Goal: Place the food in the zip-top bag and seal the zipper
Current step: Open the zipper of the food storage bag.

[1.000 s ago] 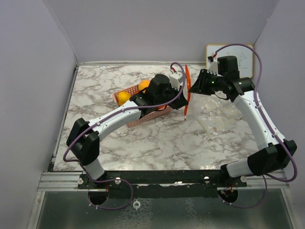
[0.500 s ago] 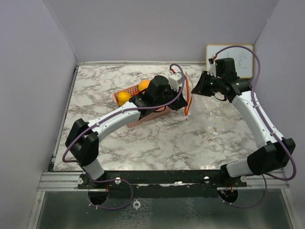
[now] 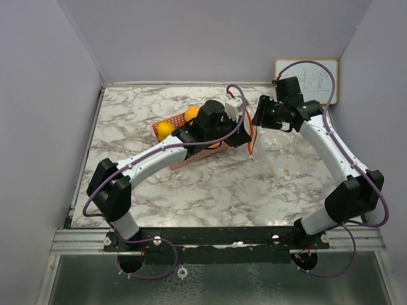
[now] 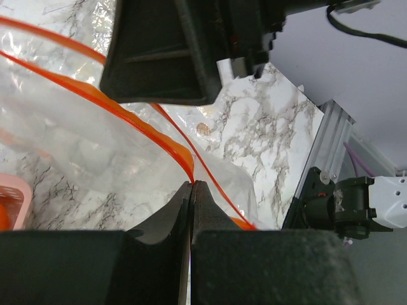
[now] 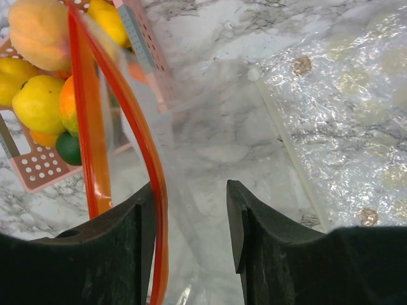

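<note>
The zip-top bag (image 3: 289, 152) lies clear and crinkly on the right of the table, its mouth lifted toward the middle. My left gripper (image 4: 192, 184) is shut on the orange-red zipper (image 4: 137, 117) and holds it up; it shows in the top view (image 3: 240, 121) too. My right gripper (image 5: 191, 190) is open, just right of the left one (image 3: 259, 115). One zipper strip (image 5: 151, 171) runs along its left finger, with bag film (image 5: 337, 108) between the jaws. The food (image 5: 38, 95), yellow, orange and green, sits in the pink basket (image 5: 38, 168).
The pink basket (image 3: 191, 152) stands left of centre, partly under my left arm, with yellow and orange fruit (image 3: 166, 129) showing. A small whiteboard (image 3: 318, 79) leans at the back right corner. Purple walls close the table on three sides.
My right gripper has moved left, closer to my left gripper and the zipper. The lifted zipper loop has drawn narrower and shifted slightly. The left arm has barely moved.
</note>
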Robot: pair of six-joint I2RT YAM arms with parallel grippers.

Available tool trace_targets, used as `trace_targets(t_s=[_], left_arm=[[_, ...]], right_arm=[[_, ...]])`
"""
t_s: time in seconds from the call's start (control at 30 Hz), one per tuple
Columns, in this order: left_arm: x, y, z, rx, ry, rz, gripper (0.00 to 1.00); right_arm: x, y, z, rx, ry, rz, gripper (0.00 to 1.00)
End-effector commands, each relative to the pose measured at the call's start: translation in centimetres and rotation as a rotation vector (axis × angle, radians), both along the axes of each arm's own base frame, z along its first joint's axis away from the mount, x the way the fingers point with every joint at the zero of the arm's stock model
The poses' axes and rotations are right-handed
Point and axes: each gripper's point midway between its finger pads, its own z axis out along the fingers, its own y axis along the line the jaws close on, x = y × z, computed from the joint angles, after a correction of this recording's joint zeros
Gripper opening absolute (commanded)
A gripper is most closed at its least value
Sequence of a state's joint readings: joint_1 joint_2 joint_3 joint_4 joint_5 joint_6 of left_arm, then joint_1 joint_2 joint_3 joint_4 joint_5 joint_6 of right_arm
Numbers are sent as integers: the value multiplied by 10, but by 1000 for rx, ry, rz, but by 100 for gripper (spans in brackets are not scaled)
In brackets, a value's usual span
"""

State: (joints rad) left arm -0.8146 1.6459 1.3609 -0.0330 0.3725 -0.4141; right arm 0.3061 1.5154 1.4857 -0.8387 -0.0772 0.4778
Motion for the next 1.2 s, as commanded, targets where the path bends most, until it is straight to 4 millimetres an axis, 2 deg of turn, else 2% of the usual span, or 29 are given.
trace_targets(t_s=[0.0,0.13,0.2,0.27,0.3,0.37,0.4,0.5,0.57,0.63,0.7,0.77,0.83,0.93,0.97,1.03,1.07,1.1,1.17], left_arm=[[-2,-7,22,-55,-25,-33,0],[-3,-7,19,-49,-21,-36,0],[-2,-6,18,-43,-23,-31,0],[0,-2,17,-25,-32,-15,0],[2,1,15,-8,-35,5,0],[9,11,7,38,-30,63,0],[14,18,1,62,-21,100,0],[36,51,-15,124,36,248,0],[55,91,-37,217,91,417,0],[73,134,-48,313,109,591,0],[90,165,-38,347,95,720,0],[100,186,-32,366,86,805,0],[105,183,-23,334,74,791,0],[100,142,-5,167,53,600,0],[97,126,7,87,36,527,2],[82,100,21,-44,19,373,20],[76,91,30,-95,7,319,24],[72,85,37,-128,-6,276,28],[67,77,47,-155,-40,217,46]], right_arm=[[8,15,5,-1,-20,9,47],[12,24,5,12,-24,23,47],[13,20,1,-20,-17,5,45],[12,8,-5,-79,-2,-32,39],[11,-1,-7,-118,1,-60,30],[7,-23,-9,-203,2,-128,6],[4,-35,-7,-248,-7,-168,3],[-2,-70,8,-377,-71,-269,2],[-8,-92,24,-454,-121,-336,2],[-15,-107,37,-500,-156,-377,2],[-21,-115,42,-521,-171,-400,2],[-27,-120,45,-527,-179,-421,2],[-28,-114,48,-491,-196,-390,2],[-18,-72,61,-322,-273,-201,2],[-15,-59,65,-271,-295,-150,2],[-11,-41,68,-208,-297,-83,2],[-10,-35,69,-193,-290,-58,2],[-8,-30,69,-182,-285,-40,2],[-3,-24,71,-168,-288,-15,2]])
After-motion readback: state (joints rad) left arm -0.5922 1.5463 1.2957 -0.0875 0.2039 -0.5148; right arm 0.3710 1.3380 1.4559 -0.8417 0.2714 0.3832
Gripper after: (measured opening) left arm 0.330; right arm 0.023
